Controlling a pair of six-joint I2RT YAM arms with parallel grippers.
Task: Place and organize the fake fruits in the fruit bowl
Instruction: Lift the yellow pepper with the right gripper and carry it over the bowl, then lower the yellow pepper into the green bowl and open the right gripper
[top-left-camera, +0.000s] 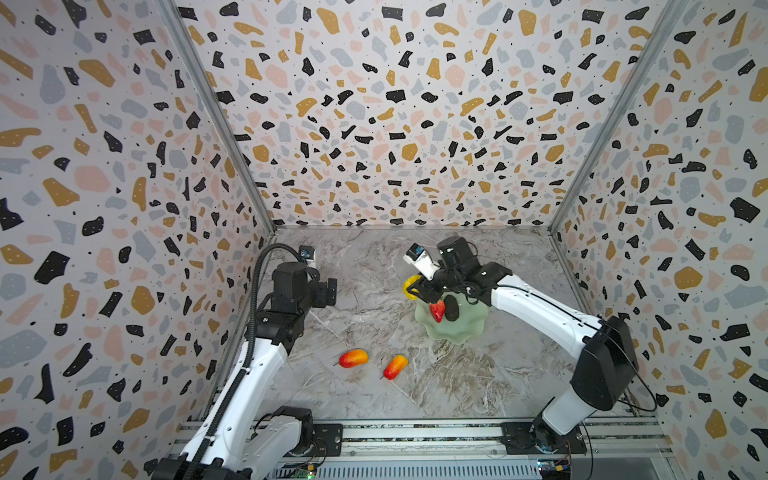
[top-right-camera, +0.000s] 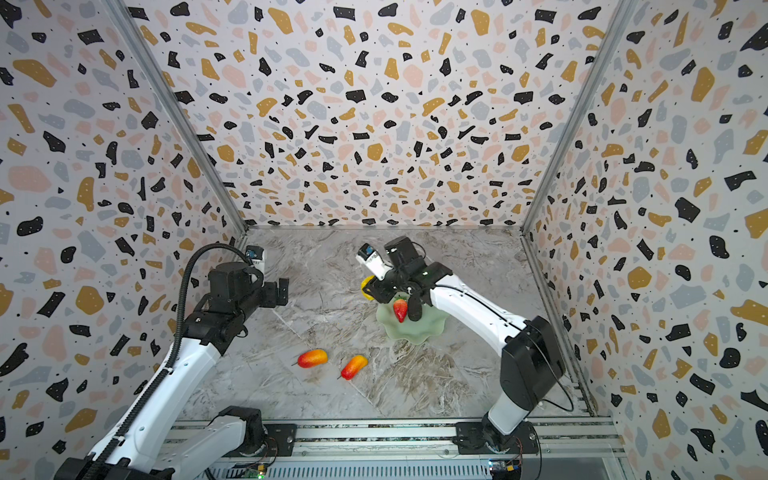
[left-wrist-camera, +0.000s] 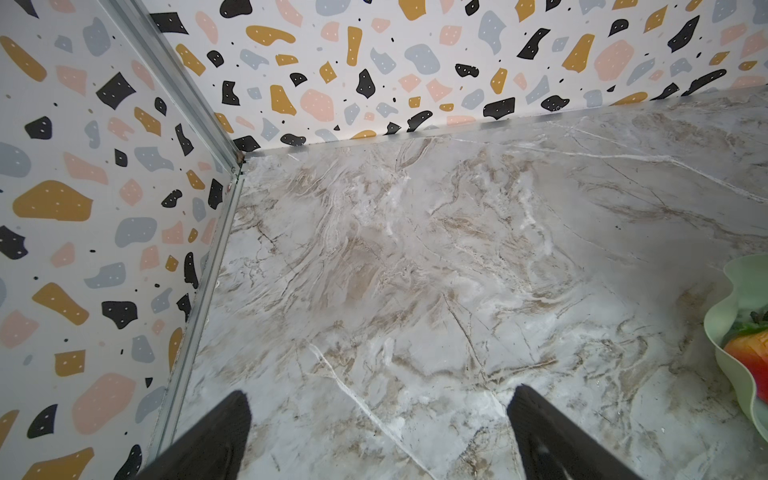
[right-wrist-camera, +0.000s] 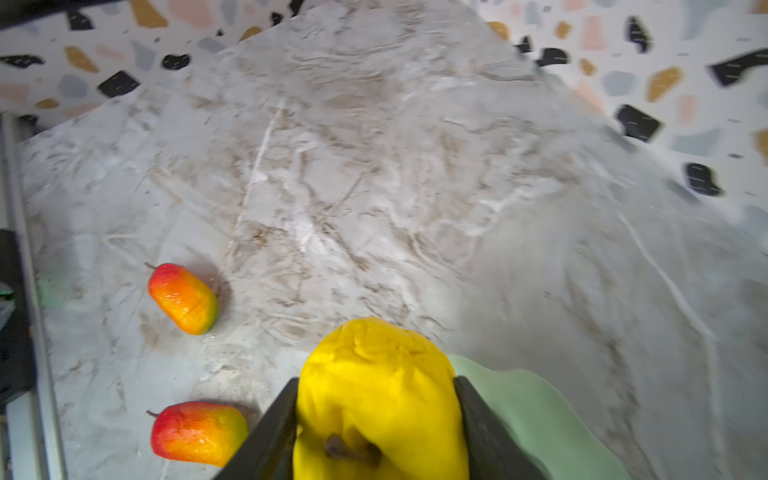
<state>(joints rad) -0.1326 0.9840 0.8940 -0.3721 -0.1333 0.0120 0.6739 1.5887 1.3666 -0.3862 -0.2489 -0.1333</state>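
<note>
Right tool (right-wrist-camera: 376, 386) grips the yellow fruit (top-left-camera: 409, 286) by the bowl (top-left-camera: 461, 333) rim; carry it inward beside the strawberry (top-left-camera: 437, 311), lower gently, then release so it can't roll out

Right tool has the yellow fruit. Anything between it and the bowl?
Nothing visible. The right tool holds the yellow fruit right at the bowl rim. A strawberry and a dark fruit lie inside near that side, but bare dish shows around them.
</note>
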